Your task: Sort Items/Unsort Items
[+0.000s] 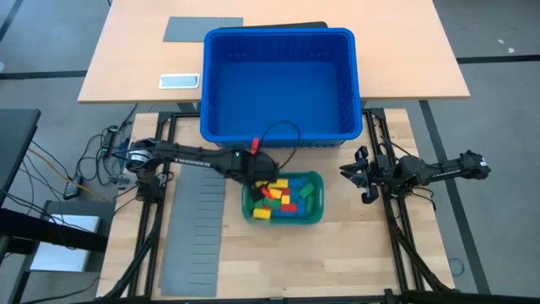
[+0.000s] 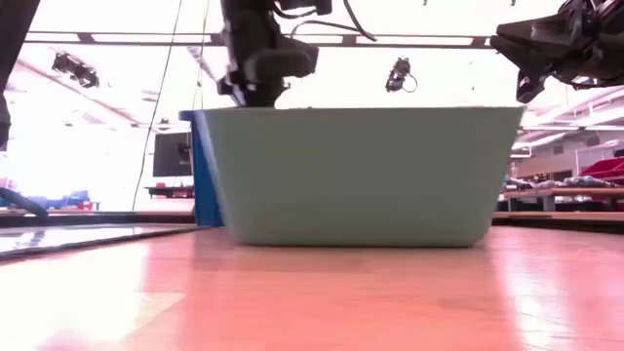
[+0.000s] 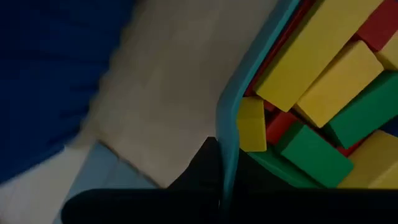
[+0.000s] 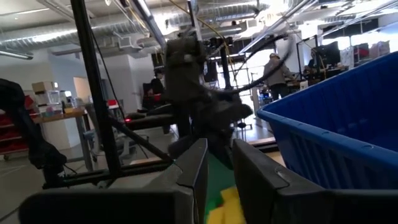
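Many blocks (image 1: pixel 285 200) lie under the shut left hand (image 1: pixel 261 184), the tray's rim gripped.

table (image 1: pixel 354 253): pale wood, smooth | tray (image 1: pixel 316 179): green plastic | blocks (image 3: pixel 323 62): smooth, matt | crate (image 1: pixel 278 84): blue plastic

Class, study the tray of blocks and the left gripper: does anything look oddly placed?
Yes. The left gripper sits at the teal tray's rim, and its wrist view shows the wall between its fingers; the blocks lie beside them, ungripped.
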### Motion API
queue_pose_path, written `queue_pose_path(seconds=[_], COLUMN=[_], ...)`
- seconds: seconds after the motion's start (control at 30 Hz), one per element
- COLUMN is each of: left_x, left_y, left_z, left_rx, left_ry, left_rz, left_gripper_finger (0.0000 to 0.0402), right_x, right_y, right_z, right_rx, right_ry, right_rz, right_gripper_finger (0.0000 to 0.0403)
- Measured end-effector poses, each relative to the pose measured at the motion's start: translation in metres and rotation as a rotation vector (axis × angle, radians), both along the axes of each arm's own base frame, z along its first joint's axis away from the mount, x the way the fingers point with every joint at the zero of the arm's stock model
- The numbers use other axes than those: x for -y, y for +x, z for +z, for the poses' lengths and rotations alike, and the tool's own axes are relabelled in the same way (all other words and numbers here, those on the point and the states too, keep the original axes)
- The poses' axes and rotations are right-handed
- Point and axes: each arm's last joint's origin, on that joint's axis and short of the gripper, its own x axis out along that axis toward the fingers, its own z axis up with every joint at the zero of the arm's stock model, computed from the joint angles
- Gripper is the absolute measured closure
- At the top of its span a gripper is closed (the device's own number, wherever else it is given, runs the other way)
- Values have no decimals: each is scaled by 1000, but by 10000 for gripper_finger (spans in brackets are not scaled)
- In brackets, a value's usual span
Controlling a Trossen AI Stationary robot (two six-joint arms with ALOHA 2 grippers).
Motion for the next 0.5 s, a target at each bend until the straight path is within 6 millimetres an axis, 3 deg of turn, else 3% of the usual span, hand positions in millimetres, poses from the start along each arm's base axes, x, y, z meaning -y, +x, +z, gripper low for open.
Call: queue_pose_path(seconds=[0.17,0.5], left_x=[-17,-21], left_y=[3,4], left_z=[-1,-1], left_rx=[15,15], left_ry=[-129,-190], left_rz=[-34,-97], left_gripper_finger=[401,363], right_x=[0,-2], right_y=[0,7], right_z=[0,4], right_rx=[-1,-46], right_ry=[25,53], right_rz=[8,45], right_gripper_finger=[325,325])
